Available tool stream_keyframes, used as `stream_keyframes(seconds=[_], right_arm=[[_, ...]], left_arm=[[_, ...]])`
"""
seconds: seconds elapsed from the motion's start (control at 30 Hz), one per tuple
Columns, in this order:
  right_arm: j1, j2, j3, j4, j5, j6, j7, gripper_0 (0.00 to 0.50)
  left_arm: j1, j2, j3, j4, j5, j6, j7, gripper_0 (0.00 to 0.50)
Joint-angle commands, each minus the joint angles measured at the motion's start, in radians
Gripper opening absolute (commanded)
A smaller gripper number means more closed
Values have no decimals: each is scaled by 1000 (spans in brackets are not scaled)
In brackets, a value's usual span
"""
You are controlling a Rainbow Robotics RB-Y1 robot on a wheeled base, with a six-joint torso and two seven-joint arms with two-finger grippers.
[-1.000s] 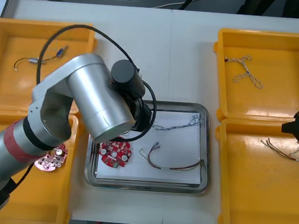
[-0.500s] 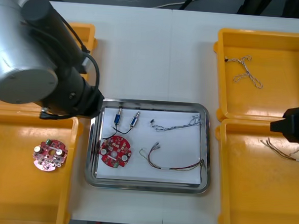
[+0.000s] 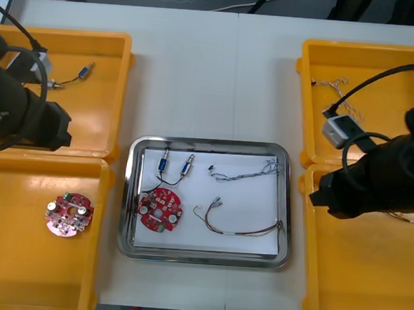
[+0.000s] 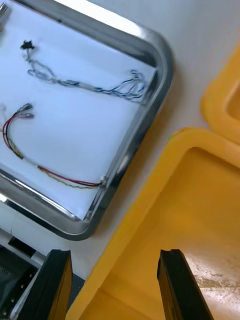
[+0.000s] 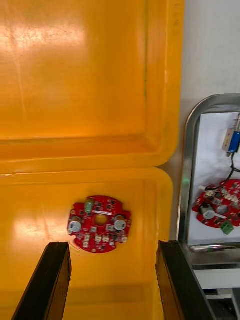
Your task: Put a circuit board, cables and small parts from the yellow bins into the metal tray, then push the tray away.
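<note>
"Pale table (image 3: 212,78), metal tray (image 3: 130,192) at its middle. What's inside?"

"One red circuit board (image 3: 160,210), cables (image 3: 244,173), small metal parts (image 3: 175,164). Left claw (image 5: 112,246) gapes wide over a second board (image 5: 99,223) in a yellow bin (image 5: 30,210); right claw (image 4: 115,255), equally wide, hangs over another bin (image 4: 200,210) beside the tray."

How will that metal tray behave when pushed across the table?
The metal tray looks rigid with a raised rim, so it would probably slide as one piece. The red and yellow cable lies loose inside and may shift. The open right gripper hangs just right of it.
</note>
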Motion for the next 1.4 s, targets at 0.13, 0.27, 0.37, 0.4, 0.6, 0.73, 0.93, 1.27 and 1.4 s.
stream_keyframes(seconds=[0.13, 0.27, 0.37, 0.4, 0.6, 0.73, 0.93, 1.27, 1.4], right_arm=[[-126, -33, 237, -29, 52, 3, -6, 500], [-173, -33, 349, -28, 74, 3, -5, 500], [-212, -32, 434, -16, 84, 3, 0, 500], [-221, -30, 452, -13, 87, 3, 1, 500], [-345, 16, 644, 60, 135, -7, 17, 500], [-420, 72, 742, 145, 152, -29, 27, 500], [-500, 174, 865, 262, 202, -67, 47, 500], [-528, 283, 946, 368, 228, -108, 84, 500], [-548, 289, 1001, 368, 241, -111, 102, 500]], left_arm=[[144, 42, 161, -8, 14, -11, -228, 500], [195, 42, 224, 1, 14, -14, -282, 500], [216, 42, 252, 27, 30, -23, -296, 500], [219, 42, 255, 36, 36, -23, -296, 500], [241, 45, 295, 76, 74, -23, -314, 500], [242, 50, 295, 76, 63, -21, -320, 500], [242, 50, 296, 76, 36, -21, -320, 500], [244, 50, 307, 73, 14, -34, -316, 500], [251, 50, 307, 73, 14, -52, -316, 500]])
